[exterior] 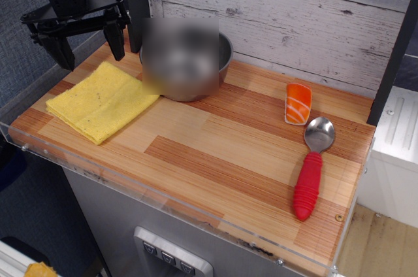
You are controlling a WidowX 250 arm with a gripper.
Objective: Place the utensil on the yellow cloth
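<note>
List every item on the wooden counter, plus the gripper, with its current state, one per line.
steel bowl: upright on the counter, beside the cloth, not on it; contents blurred.
yellow cloth: folded, lying flat, nothing on it.
spoon: lying flat, bowl end toward the wall.
orange-and-white piece: lying flat near the spoon.
gripper: fingers open, empty, above the cloth's far corner.
</note>
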